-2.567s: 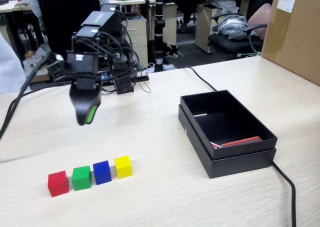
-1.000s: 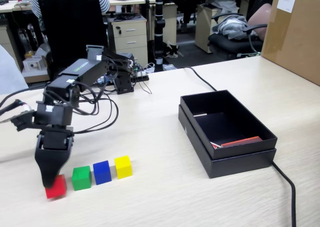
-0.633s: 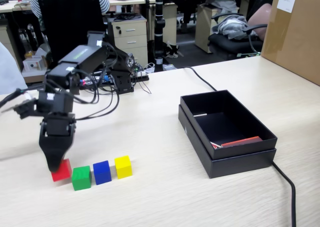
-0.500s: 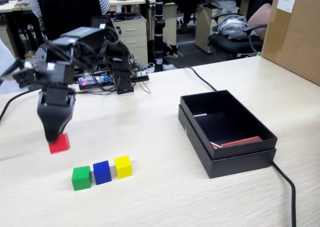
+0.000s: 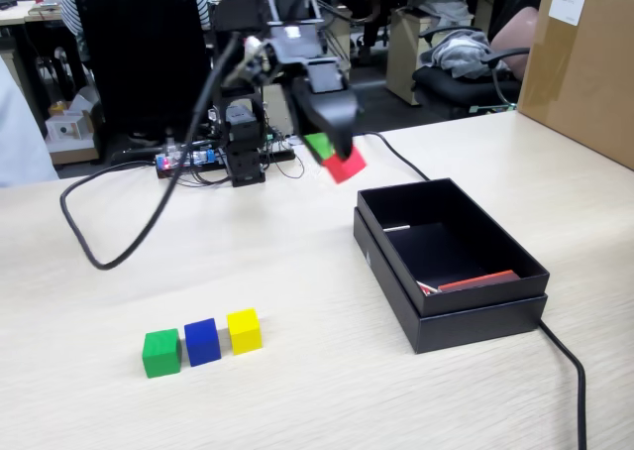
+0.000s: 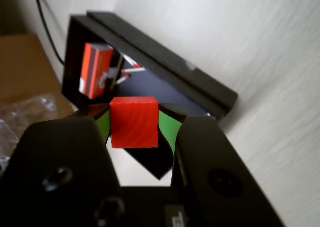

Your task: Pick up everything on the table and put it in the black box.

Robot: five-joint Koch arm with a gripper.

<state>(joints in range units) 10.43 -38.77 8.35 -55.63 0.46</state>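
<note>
My gripper (image 5: 337, 156) is shut on a red cube (image 5: 346, 165) and holds it in the air, just left of the far corner of the black box (image 5: 466, 321). In the wrist view the red cube (image 6: 134, 122) sits between the green-lined jaws of my gripper (image 6: 135, 124), with the black box (image 6: 165, 62) just beyond it. A green cube (image 5: 161, 352), a blue cube (image 5: 202, 341) and a yellow cube (image 5: 244, 331) stand in a row on the beige table (image 5: 297, 391) at the front left. A red strip (image 5: 478, 281) lies inside the box.
A large brown carton (image 5: 582, 63) stands at the right back edge. A black cable (image 5: 109, 242) loops over the table on the left, and another cable (image 5: 570, 371) runs past the box at the front right. The arm's base (image 5: 243, 158) stands at the back.
</note>
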